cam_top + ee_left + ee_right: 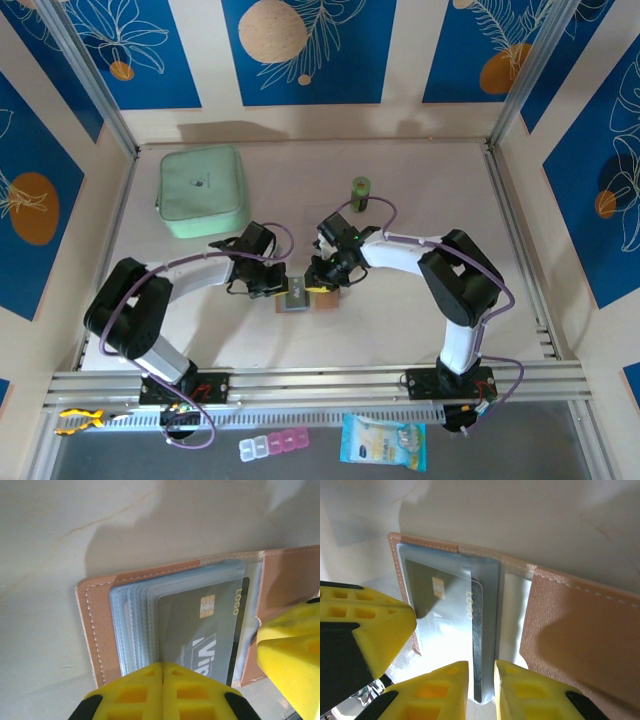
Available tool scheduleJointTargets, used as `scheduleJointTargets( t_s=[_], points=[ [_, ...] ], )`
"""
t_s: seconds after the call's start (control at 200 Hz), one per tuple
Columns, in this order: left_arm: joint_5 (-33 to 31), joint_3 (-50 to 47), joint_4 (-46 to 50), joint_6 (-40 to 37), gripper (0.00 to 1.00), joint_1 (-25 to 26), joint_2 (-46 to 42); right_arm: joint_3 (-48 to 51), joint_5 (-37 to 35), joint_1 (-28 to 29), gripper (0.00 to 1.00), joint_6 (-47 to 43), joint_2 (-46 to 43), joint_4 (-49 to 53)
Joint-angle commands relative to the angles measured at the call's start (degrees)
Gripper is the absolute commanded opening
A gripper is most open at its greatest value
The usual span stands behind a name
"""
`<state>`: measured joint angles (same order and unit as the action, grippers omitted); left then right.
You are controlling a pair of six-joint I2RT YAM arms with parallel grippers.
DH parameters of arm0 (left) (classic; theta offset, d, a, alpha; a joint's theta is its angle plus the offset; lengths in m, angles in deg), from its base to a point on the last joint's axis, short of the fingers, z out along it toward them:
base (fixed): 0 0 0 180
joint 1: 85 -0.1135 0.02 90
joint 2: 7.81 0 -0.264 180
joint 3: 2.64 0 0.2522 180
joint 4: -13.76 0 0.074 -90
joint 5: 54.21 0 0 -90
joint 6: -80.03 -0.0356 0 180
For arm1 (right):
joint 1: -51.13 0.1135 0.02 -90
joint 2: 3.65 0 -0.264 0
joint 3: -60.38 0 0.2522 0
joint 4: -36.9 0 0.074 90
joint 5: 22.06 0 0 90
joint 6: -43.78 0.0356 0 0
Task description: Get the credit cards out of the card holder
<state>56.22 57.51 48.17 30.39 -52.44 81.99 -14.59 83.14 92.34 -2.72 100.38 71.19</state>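
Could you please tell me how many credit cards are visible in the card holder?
1: a grey card topmost inside the open card holder. More may be hidden in the stacked clear sleeves beneath it.

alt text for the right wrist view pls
Right gripper is parted over the edge of a dark credit card with a gold chip, in the clear pockets of an open tan leather card holder on a pale table.
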Motion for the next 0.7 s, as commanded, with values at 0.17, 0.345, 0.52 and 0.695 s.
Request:
scheduleJointTargets(
  t_s=[0.17, 0.345, 0.52, 0.695],
  points=[
    [-0.59, -0.2, 2.52, -0.1, 0.0, 0.4, -2.93, 2.73, 4.02, -0.34, 0.23, 1.81, -3.21, -3.7],
    [-0.08, -2.12, 1.07, 0.33, 0.0, 0.35, -1.39, 3.55, 6.14, -1.09, 0.23, 2.81, -2.1, -5.83],
    [-1.6, -2.89, 1.35, -0.01, 0.0, 0.4, -0.8, 3.86, 7.24, -1.39, 0.22, 2.81, -1.11, -6.95],
    [-1.83, -3.08, 1.49, -0.1, 0.0, 0.32, -0.27, 3.82, 8.56, -1.58, 0.23, 2.87, 0.1, -7.78]
  ],
)
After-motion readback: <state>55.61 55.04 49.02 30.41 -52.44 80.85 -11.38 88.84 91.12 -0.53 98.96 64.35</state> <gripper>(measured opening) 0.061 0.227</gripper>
